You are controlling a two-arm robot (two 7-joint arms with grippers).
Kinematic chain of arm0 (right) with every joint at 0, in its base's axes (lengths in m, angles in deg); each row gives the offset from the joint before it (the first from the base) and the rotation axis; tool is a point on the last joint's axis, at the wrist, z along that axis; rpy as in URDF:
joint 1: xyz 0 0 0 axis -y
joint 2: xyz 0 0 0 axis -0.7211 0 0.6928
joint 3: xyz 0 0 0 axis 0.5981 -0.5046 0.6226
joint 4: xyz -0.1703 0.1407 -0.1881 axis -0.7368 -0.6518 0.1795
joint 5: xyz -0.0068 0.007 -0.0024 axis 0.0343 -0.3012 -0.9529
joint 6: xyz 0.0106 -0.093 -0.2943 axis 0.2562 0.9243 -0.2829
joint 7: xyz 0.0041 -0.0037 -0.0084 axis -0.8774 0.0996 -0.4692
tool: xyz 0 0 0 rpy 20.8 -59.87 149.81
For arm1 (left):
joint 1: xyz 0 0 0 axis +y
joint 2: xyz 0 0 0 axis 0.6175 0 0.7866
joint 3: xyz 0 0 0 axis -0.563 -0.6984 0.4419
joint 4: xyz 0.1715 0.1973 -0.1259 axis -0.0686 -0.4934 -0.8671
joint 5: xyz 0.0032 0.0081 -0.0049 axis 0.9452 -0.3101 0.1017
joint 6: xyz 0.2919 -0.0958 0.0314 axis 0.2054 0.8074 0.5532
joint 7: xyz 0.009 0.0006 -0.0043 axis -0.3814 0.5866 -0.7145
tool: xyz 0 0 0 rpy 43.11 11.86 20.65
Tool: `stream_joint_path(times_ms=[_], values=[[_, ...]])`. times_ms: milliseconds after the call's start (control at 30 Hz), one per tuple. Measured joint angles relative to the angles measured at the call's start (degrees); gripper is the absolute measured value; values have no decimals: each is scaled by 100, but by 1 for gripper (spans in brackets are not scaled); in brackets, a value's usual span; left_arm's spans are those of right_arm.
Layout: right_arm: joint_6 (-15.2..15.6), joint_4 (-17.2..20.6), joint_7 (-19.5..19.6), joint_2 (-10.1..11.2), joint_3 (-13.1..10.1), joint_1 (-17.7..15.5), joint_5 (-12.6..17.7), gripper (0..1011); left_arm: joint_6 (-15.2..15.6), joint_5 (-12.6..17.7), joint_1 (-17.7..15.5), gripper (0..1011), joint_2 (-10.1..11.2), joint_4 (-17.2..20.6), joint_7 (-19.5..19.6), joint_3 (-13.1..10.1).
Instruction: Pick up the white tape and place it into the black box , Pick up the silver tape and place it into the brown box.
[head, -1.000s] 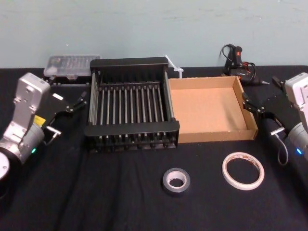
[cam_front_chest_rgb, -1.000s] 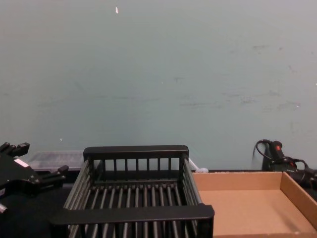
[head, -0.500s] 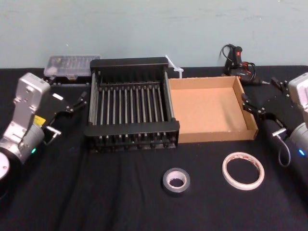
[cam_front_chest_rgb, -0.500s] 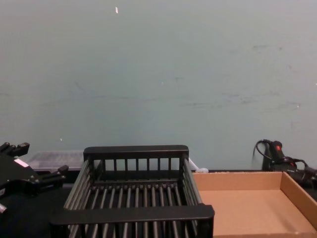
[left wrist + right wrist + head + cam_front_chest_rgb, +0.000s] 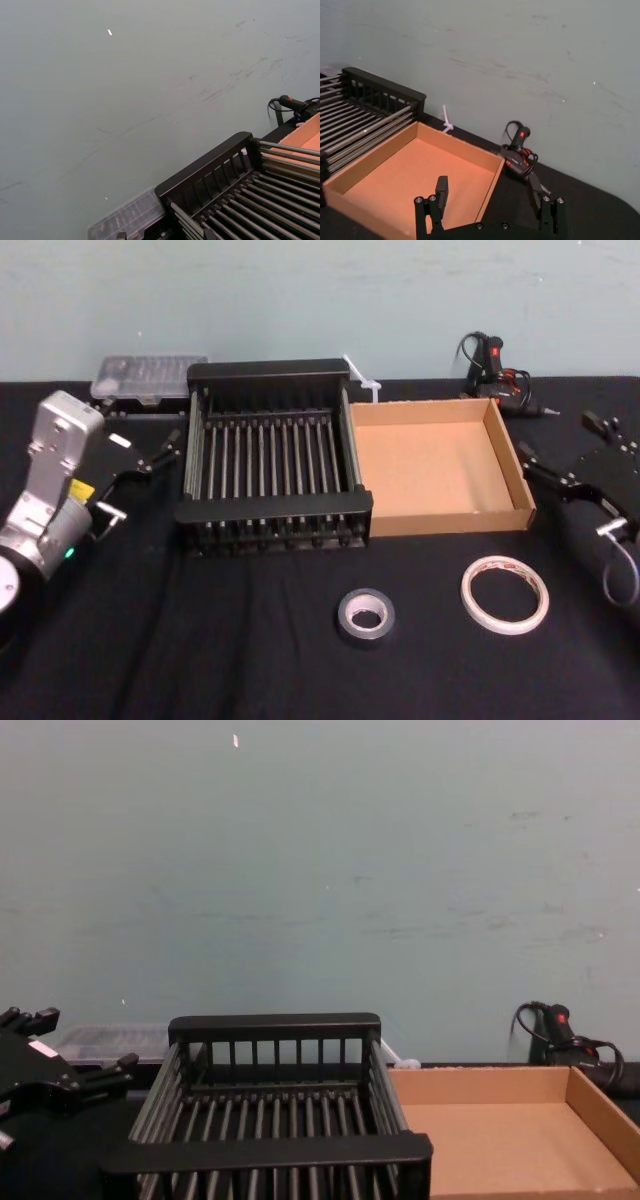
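Note:
The white tape lies flat on the black cloth in front of the brown box. Left of it lies the smaller silver tape. The black box stands against the brown box's left wall, and both are empty. My right gripper hovers open to the right of the brown box, behind the white tape. In the right wrist view its fingers stand wide apart over the brown box's near corner. My left gripper is parked open, left of the black box.
A clear plastic case sits behind the black box's left corner. A black tool with red parts and cables lies behind the brown box. A white zip tie lies between them. Bare cloth lies around both tapes.
My right arm has pulled back to the right, away from the brown box's right wall, with its gripper still open. The left arm and both tapes have not moved.

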Motion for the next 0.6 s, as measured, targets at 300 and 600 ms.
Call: stream_joint_path(times_ms=[300,600], values=[[461,711,-162,309,-418,-708,345,1002,0,0,-1,1002,0,0,0,0],[773,1069,-328,510,-627,-1224,451,1002,0,0,0,1001,0,0,0,0]])
